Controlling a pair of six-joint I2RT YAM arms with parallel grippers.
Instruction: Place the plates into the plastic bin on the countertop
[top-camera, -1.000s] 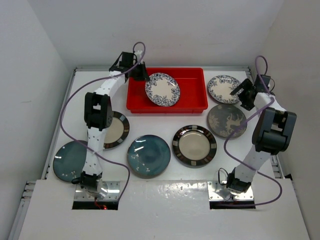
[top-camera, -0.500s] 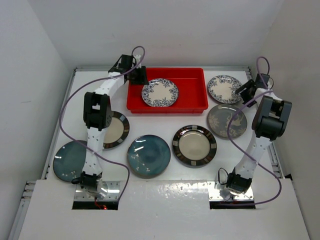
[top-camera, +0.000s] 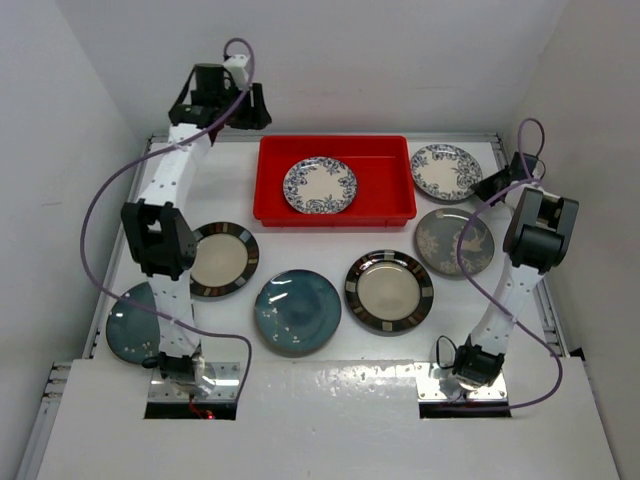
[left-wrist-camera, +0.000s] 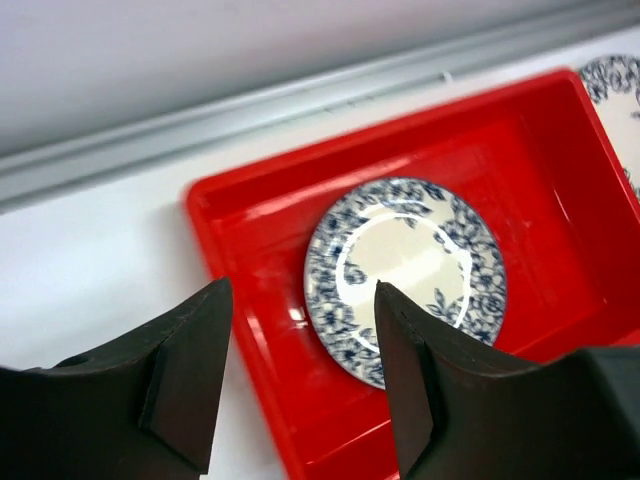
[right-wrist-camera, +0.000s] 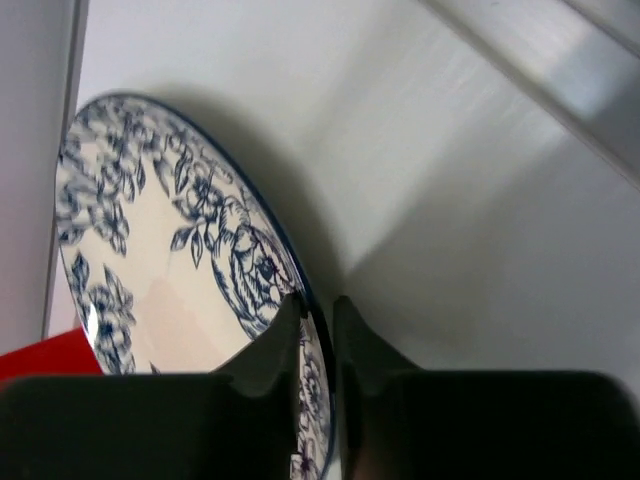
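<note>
Everything the next move needs hangs on one relation: the second blue-floral plate (top-camera: 443, 170) lies on the countertop (top-camera: 225, 185) just beyond the right-hand short wall of the red plastic bin (top-camera: 335, 216), close to that wall. The bin's long axis runs left to right, so its bare right half is the part nearest this plate. The right gripper (right-wrist-camera: 318, 310) is pinched shut on the plate's thin rim. In the overhead view the grip sits on the edge farthest from the bin, so the plate body lies between the claw and the wall it must cross. From there I judge the carry to be a lift followed by a short travel leftward over the low wall. The plate would lead and the claw trail, with enough height that the plate's bin-side edge clears the rim. The first blue-floral plate (top-camera: 320, 185) already lies flat in the bin's left-centre, so the newcomer must land to its right or overlap it. The left gripper (left-wrist-camera: 300, 330) hangs high above the bin's back-left corner, jaws apart and holding nothing, well away from the plate in play. The right arm is plainly the nearer one. Five other plates lie in front of the bin, not yet collected.
</note>
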